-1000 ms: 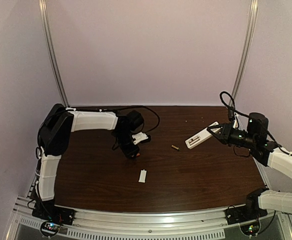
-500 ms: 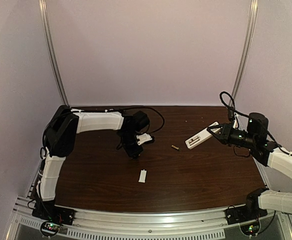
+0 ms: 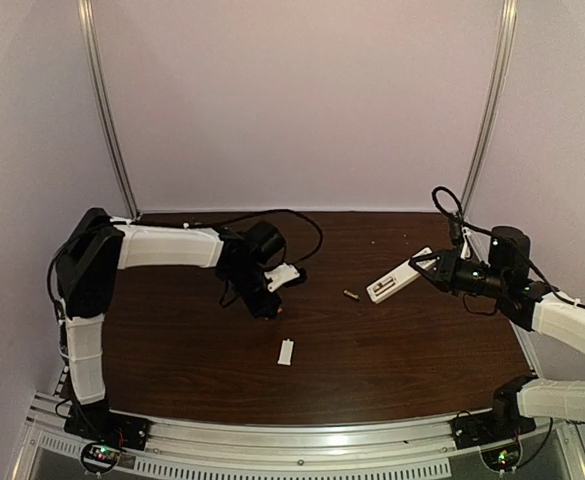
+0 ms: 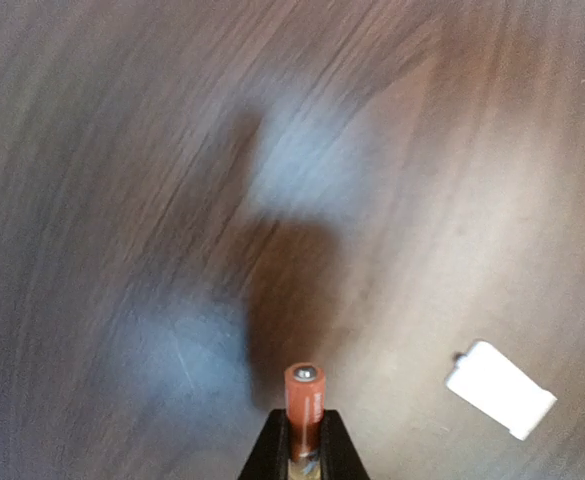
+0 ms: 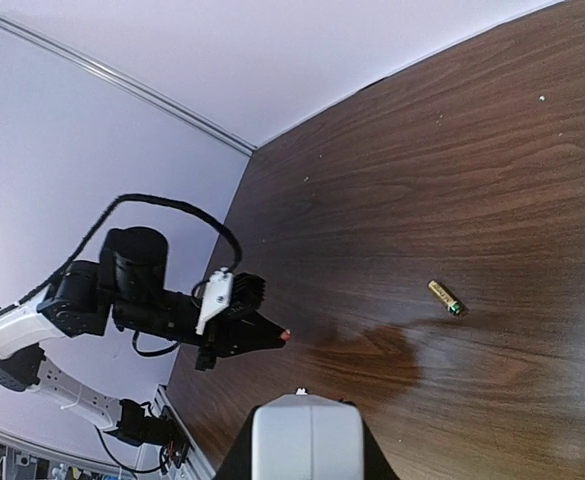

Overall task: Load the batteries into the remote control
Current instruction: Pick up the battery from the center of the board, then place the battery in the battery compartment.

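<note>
Left wrist, left claw (image 4: 303, 445) pinching orange battery (image 4: 304, 392), markings unreadable

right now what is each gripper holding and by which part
The left gripper pinches a battery by one end. The right gripper holds the remote control by the end nearest its arm.

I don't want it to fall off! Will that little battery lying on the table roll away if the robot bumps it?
Probably yes: the battery is a small round cylinder lying on its side on the smooth table, so a sideways nudge would likely roll it. It looks tiny, so probably light.
</note>
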Controlling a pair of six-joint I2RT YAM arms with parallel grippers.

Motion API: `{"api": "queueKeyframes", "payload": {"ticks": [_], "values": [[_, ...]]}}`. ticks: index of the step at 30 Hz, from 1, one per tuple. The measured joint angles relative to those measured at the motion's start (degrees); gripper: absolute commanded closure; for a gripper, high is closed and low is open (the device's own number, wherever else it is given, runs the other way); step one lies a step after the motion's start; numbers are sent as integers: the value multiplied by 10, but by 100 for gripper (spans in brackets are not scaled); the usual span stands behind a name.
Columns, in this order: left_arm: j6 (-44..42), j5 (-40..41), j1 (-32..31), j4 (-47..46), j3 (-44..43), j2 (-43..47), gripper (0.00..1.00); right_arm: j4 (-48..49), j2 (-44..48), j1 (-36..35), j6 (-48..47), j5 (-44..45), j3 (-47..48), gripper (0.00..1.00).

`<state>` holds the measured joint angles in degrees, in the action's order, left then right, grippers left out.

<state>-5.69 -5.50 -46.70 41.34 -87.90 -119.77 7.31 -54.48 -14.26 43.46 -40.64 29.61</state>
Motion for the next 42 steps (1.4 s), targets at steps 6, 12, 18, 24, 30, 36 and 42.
{"api": "queueKeyframes", "payload": {"ticks": [6,12,18,24,30,36,42], "values": [[30,-93,0,-136,113,196,100,14,-55,-61,3,7,2,100],[123,-135,0,-274,194,322,100,17,-116,-124,2,21,44,100],[146,-126,-27,-309,244,341,100,56,-170,-174,16,27,78,100],[141,-98,-94,-336,267,345,100,81,-209,-206,35,35,87,100],[125,-68,-120,-369,267,330,100,90,-233,-227,73,46,99,100],[111,-42,-132,-382,266,294,100,87,-247,-241,105,52,103,100],[100,-27,-135,-386,266,280,100,90,-257,-249,134,51,103,100]]}}
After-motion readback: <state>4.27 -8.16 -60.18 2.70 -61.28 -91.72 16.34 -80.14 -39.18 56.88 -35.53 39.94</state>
